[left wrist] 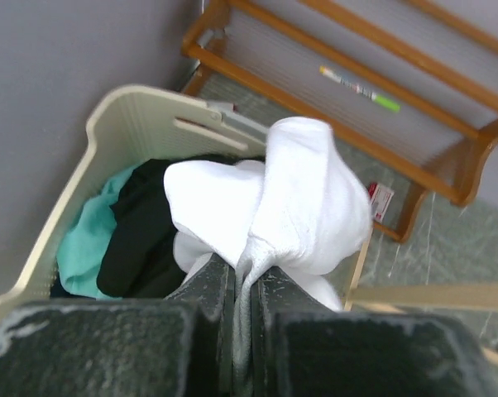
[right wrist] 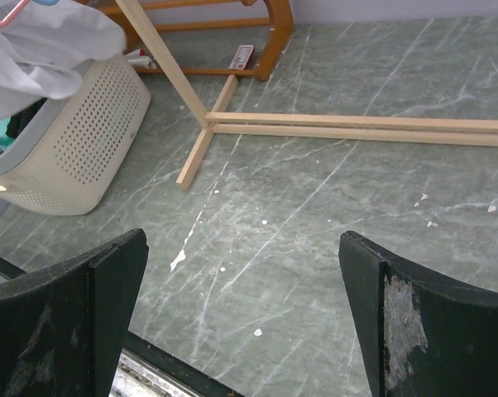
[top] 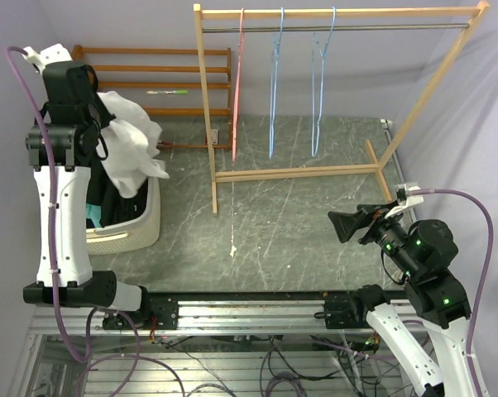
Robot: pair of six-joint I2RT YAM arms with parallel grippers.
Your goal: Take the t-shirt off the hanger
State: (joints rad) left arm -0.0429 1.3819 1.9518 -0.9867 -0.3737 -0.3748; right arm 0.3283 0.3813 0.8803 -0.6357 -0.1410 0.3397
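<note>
A white t-shirt (top: 131,147) hangs bunched from my left gripper (top: 100,136), above the cream laundry basket (top: 141,227). In the left wrist view the left gripper (left wrist: 245,277) is shut on a fold of the white t-shirt (left wrist: 290,198), which dangles over the basket (left wrist: 125,107). No hanger is in the shirt. A pink hanger (top: 237,91) and two blue hangers (top: 275,83) hang bare on the wooden rack (top: 332,12). My right gripper (top: 348,225) is open and empty, high over the table at the right; it also shows in the right wrist view (right wrist: 242,273).
The basket holds black (left wrist: 141,231) and teal (left wrist: 88,240) clothes. A wooden shelf unit (top: 162,74) with a green marker (top: 168,92) stands at the back left. The rack's base bars (top: 299,174) lie across the grey marble table (top: 299,240).
</note>
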